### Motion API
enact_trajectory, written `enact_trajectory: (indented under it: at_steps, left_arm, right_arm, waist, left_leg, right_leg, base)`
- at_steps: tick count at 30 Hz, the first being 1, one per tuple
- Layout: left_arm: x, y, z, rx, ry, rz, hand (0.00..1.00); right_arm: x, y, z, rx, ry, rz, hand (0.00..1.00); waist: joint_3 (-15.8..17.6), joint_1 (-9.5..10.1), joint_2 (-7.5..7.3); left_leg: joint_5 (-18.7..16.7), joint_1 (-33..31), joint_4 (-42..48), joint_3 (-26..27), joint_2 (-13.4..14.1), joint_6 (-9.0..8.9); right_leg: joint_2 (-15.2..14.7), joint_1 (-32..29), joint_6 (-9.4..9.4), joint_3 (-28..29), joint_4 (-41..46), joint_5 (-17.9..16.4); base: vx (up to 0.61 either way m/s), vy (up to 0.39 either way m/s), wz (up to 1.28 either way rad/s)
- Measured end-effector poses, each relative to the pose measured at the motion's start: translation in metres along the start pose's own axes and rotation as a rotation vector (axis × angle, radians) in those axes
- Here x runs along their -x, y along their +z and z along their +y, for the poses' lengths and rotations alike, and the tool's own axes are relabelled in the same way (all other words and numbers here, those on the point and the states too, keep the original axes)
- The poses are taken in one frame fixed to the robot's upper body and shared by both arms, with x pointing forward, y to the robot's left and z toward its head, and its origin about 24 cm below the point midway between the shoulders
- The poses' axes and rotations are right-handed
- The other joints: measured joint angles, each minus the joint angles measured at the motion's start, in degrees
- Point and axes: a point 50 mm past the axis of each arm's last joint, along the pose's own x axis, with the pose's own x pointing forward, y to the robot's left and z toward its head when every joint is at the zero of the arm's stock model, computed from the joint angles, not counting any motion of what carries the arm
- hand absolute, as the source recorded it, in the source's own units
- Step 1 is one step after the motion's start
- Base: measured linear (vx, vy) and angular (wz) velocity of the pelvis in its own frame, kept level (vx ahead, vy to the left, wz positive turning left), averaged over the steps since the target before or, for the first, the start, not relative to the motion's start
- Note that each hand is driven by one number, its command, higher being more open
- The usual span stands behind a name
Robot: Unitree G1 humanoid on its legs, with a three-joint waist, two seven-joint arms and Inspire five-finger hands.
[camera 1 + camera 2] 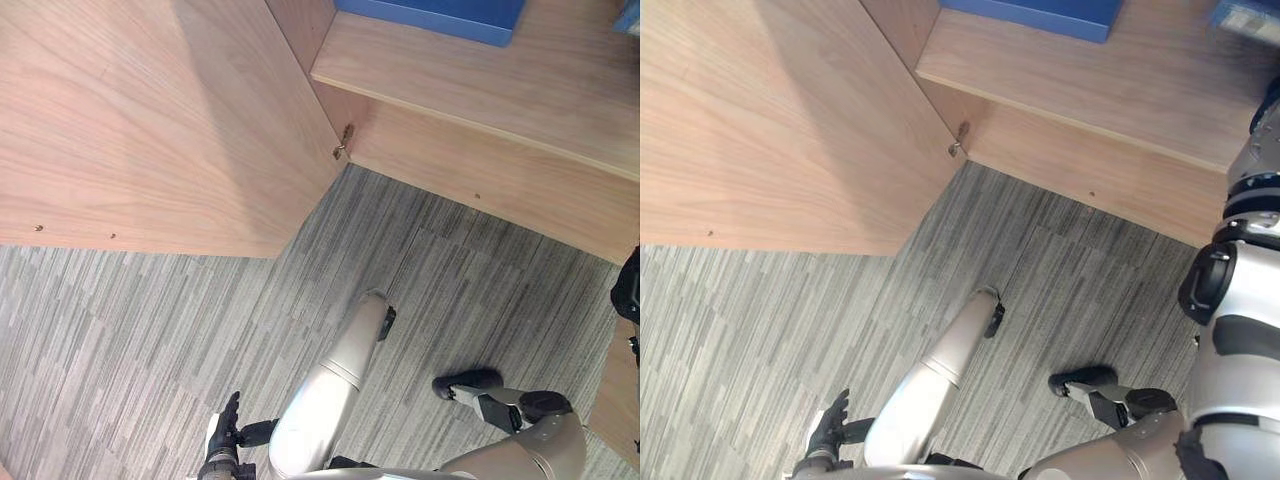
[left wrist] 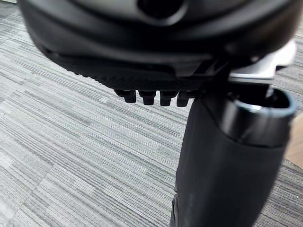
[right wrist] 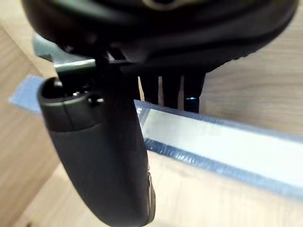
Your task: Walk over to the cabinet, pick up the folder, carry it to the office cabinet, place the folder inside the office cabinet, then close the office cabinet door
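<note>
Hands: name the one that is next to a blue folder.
The right hand, open right by a blue folder on the wooden shelf; the left hand hangs open low over the grey carpet.

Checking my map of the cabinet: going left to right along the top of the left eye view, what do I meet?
First the cabinet door, swung open, then its hinge, then the blue folder lying on the shelf.

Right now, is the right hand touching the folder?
Cannot tell: the right wrist view shows the right hand over the folder, its fingertips hiding any gap.
</note>
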Motion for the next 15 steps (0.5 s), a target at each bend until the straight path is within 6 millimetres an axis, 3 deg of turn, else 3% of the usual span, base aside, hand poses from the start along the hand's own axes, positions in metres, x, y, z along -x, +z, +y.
enact_trajectory:
  at_steps: [7,15]
  left_arm:
    - [-0.003,0.004,-0.001,-0.001,-0.007,-0.007,1.0]
    - [-0.003,0.001,-0.001,-0.005,-0.011,0.005,1.0]
  right_arm:
    - [0.0,-0.008,0.0,0.253,0.039,0.013,1.0]
    - [-0.005,-0.011,-0.019,0.619,0.062,0.058,1.0]
  waist:
    - [0.1,-0.3,-0.04]
    - [0.2,-0.75,-0.23]
  left_leg:
    - [0.0,1.9,-1.0,-0.1,0.4,0.01]
    - [-0.2,3.2,-0.8,0.0,1.1,0.07]
  right_leg:
    - [0.9,1.9,0.25,-0.4,-1.5,0.1]
    - [1.5,2.8,0.31,0.1,-1.6,0.2]
  base:
    - [0.14,-0.025,-0.03]
    - [0.12,-0.024,-0.04]
